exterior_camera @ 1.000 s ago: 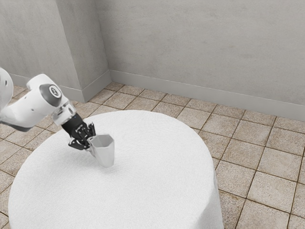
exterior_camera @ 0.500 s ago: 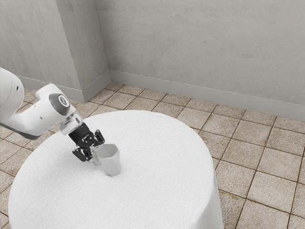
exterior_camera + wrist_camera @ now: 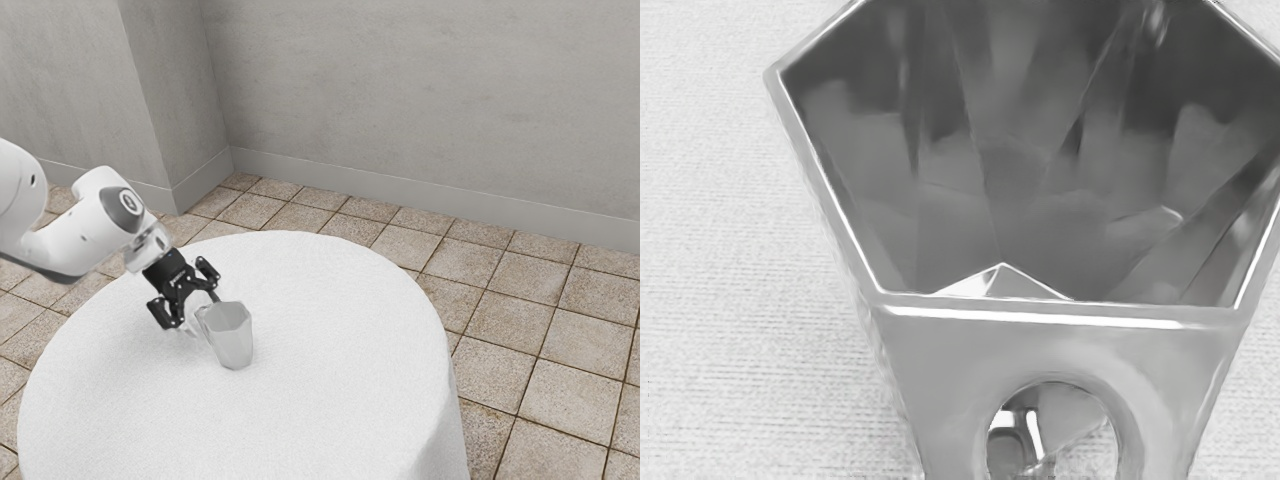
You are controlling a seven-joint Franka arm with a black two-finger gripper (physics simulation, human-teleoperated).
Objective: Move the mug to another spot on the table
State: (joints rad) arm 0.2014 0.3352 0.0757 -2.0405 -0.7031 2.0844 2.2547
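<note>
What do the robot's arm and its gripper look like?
The arm is white and made of smooth, rounded segments. One joint has a round grey cap with a lighter centre. The gripper at the arm's end is black and more angular. No cables or writing can be seen.

We see the mug (image 3: 1040,200) as glossy and mirror-smooth (it looks like polished metal), its facets catching the light. The table (image 3: 340,400) wears a matt white cloth with a fine, rough weave. The gripper (image 3: 195,300) looks matt black, and the arm (image 3: 70,225) looks like smooth white plastic.
</note>
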